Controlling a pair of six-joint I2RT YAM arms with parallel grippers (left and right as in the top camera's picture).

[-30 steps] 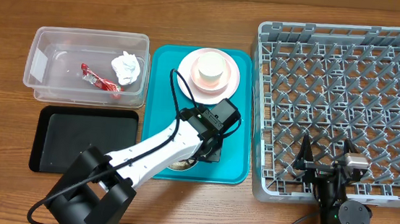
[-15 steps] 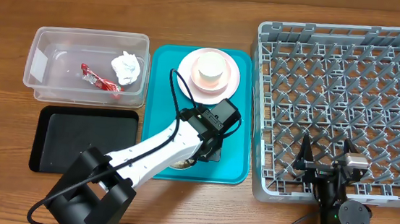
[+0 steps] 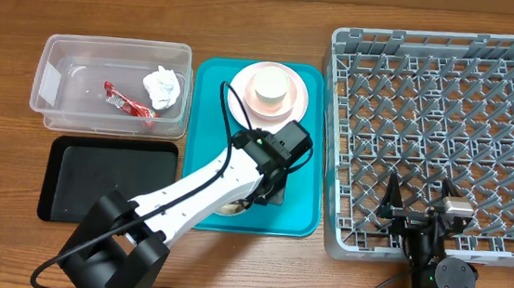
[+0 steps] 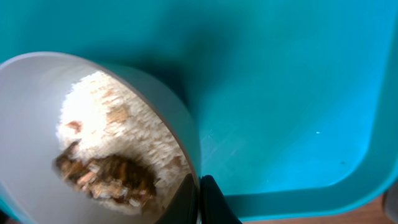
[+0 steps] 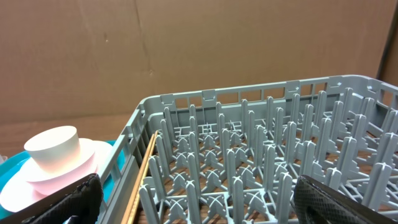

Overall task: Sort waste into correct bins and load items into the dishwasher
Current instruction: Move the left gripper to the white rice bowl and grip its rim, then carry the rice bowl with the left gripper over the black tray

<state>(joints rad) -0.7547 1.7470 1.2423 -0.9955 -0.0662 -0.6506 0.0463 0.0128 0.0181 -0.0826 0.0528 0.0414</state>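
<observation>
My left gripper [image 3: 269, 184] is over the near part of the teal tray [image 3: 305, 181]. In the left wrist view its fingers [image 4: 198, 200] are shut on the rim of a whitish bowl [image 4: 31, 118] that holds white rice with brown scraps [image 4: 118, 146]. From overhead the bowl [image 3: 230, 208] is mostly hidden under the arm. A cream cup [image 3: 270, 86] stands on the pink plate [image 3: 296, 103] at the tray's far end. The napkin [image 3: 161, 86] and red wrapper [image 3: 128, 106] lie in the clear tub [image 3: 57, 80]. My right gripper [image 3: 416, 210] is open over the near edge of the grey dish rack [image 3: 445, 132].
The black tray [image 3: 109, 180] lies left of the teal tray, in front of the clear tub. The right wrist view shows the rack's pegs [image 5: 249, 162] ahead, with the cup [image 5: 55, 148] and plate [image 5: 43, 180] at far left.
My left wrist has risen slightly, and its gripper has closed on the bowl. The right arm has not moved.
</observation>
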